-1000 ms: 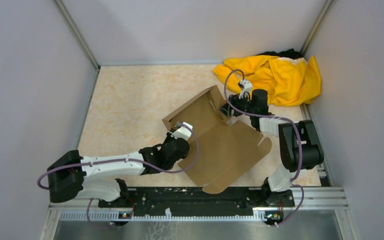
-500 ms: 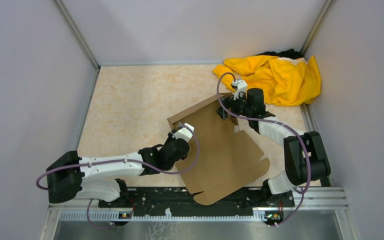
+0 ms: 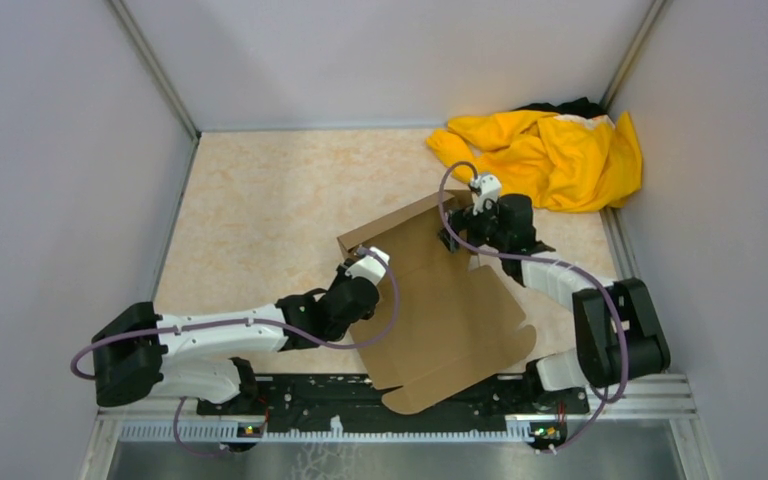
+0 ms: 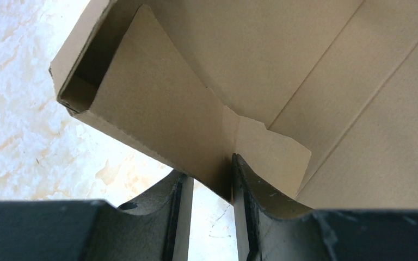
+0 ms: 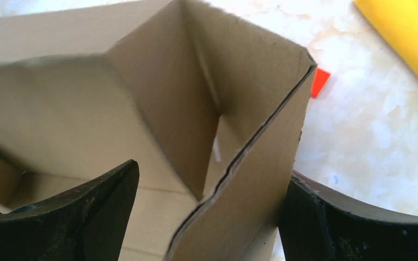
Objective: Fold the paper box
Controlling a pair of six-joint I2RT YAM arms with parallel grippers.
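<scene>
box: one paper box (image 3: 440, 300), mid table (image 3: 270, 200), turned at an angle, far walls partly up, big lid panel flat toward the near edge
left pincer: left gripper (image 4: 207, 168) narrow, nipping the box's left wall
right pincer: right gripper (image 5: 213, 171) wide, straddling the right corner wall, not clamped
step: likely standing up the right side wall
do it well: use the left hold as anchor; close the right low on the wall and push along the crease, not across; go light on the cardboard; tuck the loose inner flap inside
count: 1 box, 2 grippers, 1 yellow cloth (image 3: 550, 155) far right, 1 red block (image 5: 320, 82) near the box's right corner
</scene>
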